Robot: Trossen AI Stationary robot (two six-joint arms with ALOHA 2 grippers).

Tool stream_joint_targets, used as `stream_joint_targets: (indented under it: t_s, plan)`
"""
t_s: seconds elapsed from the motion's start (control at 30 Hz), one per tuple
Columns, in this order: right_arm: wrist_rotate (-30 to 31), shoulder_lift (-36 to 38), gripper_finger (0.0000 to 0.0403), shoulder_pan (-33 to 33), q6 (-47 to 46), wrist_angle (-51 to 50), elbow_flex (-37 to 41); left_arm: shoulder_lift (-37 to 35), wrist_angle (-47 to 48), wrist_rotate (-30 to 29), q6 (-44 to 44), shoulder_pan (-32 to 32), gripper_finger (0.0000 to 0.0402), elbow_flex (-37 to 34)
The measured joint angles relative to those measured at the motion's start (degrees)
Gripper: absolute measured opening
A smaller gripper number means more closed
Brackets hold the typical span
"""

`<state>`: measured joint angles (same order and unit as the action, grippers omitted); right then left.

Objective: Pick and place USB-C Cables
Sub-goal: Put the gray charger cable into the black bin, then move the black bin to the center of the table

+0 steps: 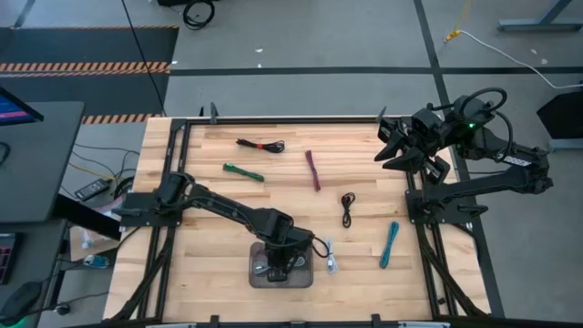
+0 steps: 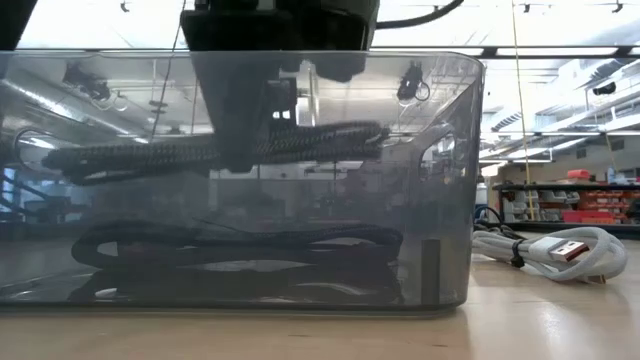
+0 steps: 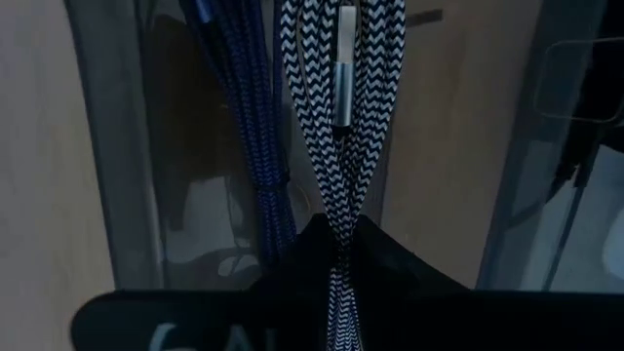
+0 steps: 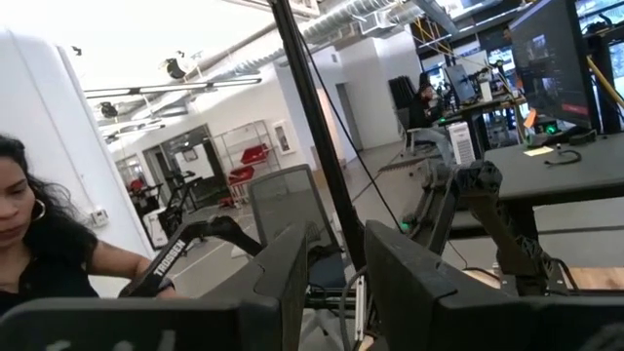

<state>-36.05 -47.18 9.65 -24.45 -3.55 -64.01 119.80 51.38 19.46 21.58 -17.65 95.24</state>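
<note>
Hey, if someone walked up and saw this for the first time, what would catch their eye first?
Probably the left claw over the grey tray at the table's near edge, shut on a black-and-white braided cable above cables already lying inside. Then the loose cables scattered across the wood: green, maroon, black, teal. The right claw waits raised at the far right.

**USB-C cables scattered on the table, some in the tray**

High view: a black-red cable [image 1: 260, 144] lies upper centre, a green one [image 1: 243, 172] below-left, a maroon one [image 1: 313, 170] centre (nearly upright), a black coil [image 1: 348, 209] right of centre, a teal one [image 1: 390, 245] lower right, a white one [image 1: 330, 256] beside the tray. A grey braided cable [image 3: 341, 127] hangs over the tray above a dark blue one [image 3: 244, 127].
</note>
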Motion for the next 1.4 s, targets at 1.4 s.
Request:
stream_joint_targets:
  t_s: [1.4]
  plan:
    - [-2.43,0.12,0.0113,0.0,-0.72,-0.03,-0.02,-2.37,1.22,-8.64,1.57,2.63,0.0141,0.07]
